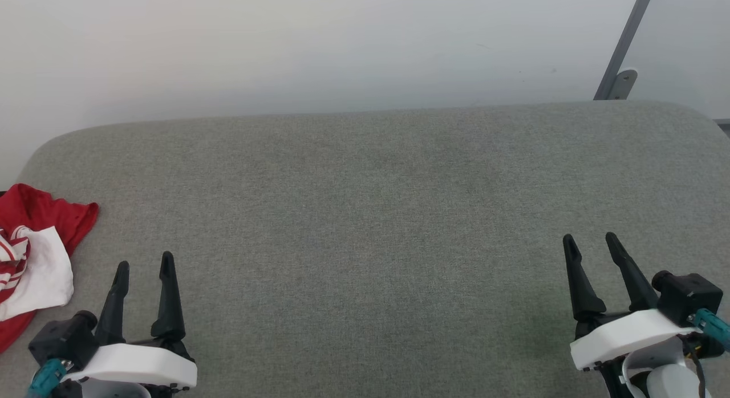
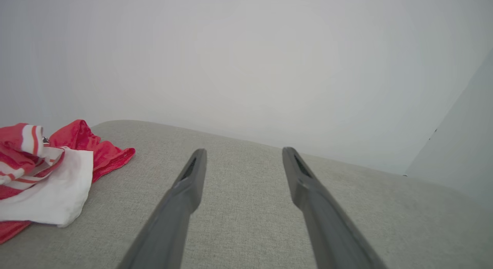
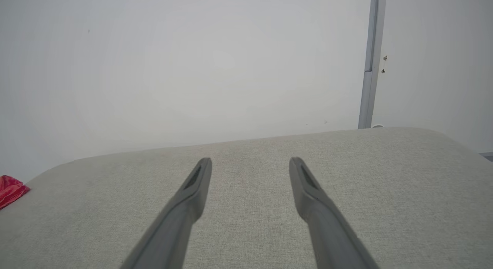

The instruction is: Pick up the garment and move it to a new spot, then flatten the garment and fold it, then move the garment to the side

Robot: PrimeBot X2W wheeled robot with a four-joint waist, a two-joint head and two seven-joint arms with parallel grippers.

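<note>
- While the garment [image 1: 40,255] lies crumpled at the far left edge of the grey fabric-covered surface [image 1: 365,215], both pincers hover low at the near corners, fingers pointing away from the robot.
- Bunched in a heap, the garment shows red cloth underneath. A white sleeve [image 1: 45,278] is draped over it, and red-and-white striped trim [image 1: 11,255] is gathered on its left side. The head view's left edge cuts part of it off.
- Left pincer [image 1: 145,261]: its two dark fingers are spread wide, with bare grey fabric between them. It sits just to the right of the garment, near it but not touching.
- From the left wrist view, the garment [image 2: 50,176] rests to the left of the left pincer [image 2: 244,151], and the white sleeve faces the camera.
- Right pincer [image 1: 590,237]: it is likewise spread wide over bare fabric at the lower right, well apart from the garment.
- Seen from the right wrist view, a small red corner of the garment [image 3: 11,190] peeks in at the far left, well clear of the parted fingers [image 3: 192,192].
- A pale wall [image 1: 285,44] backs the surface, and a grey metal post [image 1: 624,44] stands behind its far right corner.
</note>
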